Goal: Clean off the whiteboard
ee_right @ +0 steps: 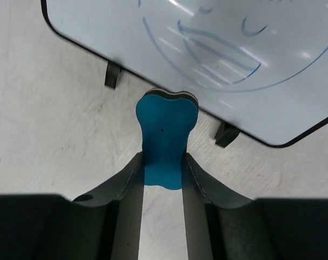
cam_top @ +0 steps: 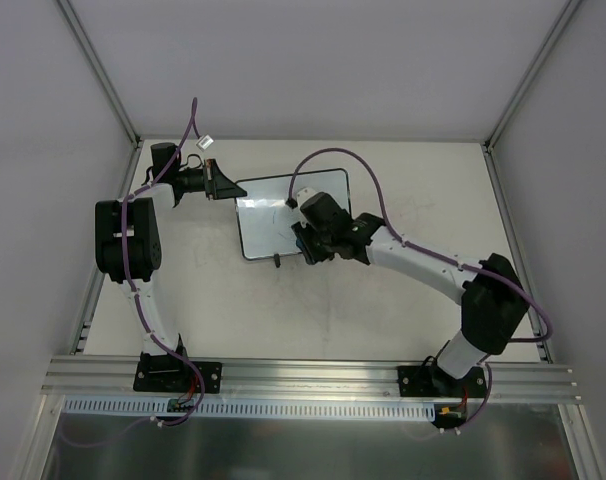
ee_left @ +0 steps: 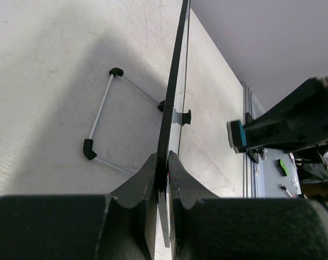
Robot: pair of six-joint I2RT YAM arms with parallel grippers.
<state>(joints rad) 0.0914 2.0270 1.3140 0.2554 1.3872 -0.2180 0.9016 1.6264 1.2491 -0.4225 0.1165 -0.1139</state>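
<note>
Presently the whiteboard (cam_top: 283, 215), toward 12 o'clock on the desk (cam_top: 333, 320), is clamped at its 10 o'clock corner by the left gripper (ee_left: 166, 162), while the right gripper (ee_right: 163, 162) pinches the eraser (ee_right: 165, 127) by its waist, so a hard stroke may lever it loose or twist the board free.
</note>
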